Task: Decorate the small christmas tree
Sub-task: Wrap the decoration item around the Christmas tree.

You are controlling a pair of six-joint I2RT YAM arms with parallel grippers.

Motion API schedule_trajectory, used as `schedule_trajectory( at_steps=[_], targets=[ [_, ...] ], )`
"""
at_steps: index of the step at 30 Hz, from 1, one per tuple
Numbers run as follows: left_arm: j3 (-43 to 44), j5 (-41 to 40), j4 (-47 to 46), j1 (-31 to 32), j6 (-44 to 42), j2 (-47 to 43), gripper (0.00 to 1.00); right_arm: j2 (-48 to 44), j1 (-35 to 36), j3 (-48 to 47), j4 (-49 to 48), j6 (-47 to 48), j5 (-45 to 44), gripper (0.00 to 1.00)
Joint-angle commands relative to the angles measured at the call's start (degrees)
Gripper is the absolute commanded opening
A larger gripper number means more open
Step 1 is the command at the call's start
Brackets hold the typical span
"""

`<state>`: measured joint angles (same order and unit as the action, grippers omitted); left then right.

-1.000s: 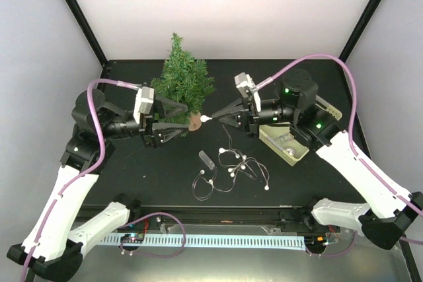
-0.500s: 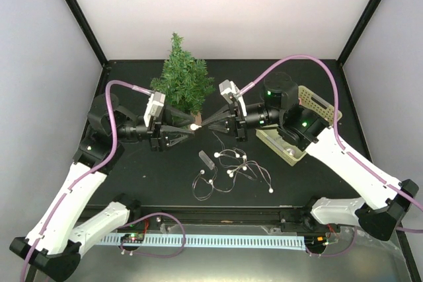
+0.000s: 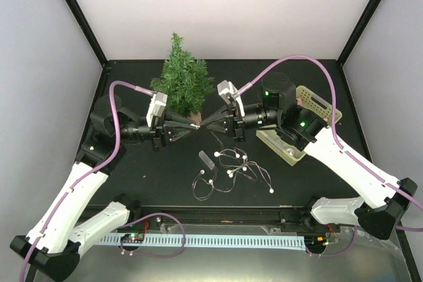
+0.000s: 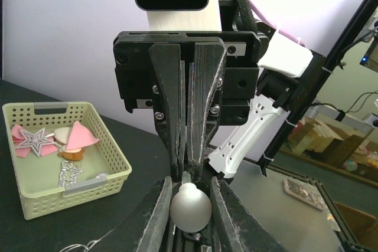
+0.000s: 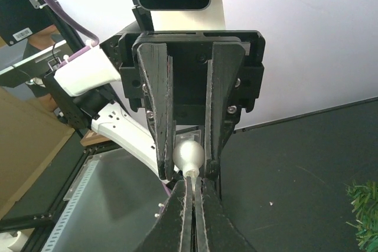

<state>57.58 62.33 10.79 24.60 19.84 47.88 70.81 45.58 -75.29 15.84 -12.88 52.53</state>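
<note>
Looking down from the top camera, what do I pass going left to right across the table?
Left gripper, the white bulb pinched between both grippers, right gripper, pale yellow basket. The small christmas tree and the light string overlap these, so I skip them.

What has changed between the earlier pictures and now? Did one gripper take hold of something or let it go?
The right gripper carried the small white bulb to the left, in between the open fingers of the left gripper, which then shut on it. Now both hold the bulb: the left around its round part, the right pinching its stem. Nothing was let go. The tree and the basket stayed in place.
</note>
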Motion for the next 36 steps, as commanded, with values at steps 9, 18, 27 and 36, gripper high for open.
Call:
schedule_trajectory(
  at_steps=[9,18,27,36],
  targets=[
    [-0.37,-2.92,-1.00,0.54,-0.24,-0.85,0.14,-1.24,0.42,3.40,-2.74,0.03,-1.80,0.16],
    [-0.46,-4.03,-1.64,0.51,0.03,-0.64,0.11,-7.83,0.42,18.65,-16.15,2.20,-3.71,0.54],
    [0.63,-7.33,-3.44,0.49,0.44,-1.64,0.12,-5.08,0.34,26.82,-22.41,8.05,-7.60,0.58],
    [3.45,-10.32,-0.89,0.45,-1.19,-1.24,0.14,-5.42,0.34,32.39,-29.33,5.70,-11.36,0.27]
  ],
)
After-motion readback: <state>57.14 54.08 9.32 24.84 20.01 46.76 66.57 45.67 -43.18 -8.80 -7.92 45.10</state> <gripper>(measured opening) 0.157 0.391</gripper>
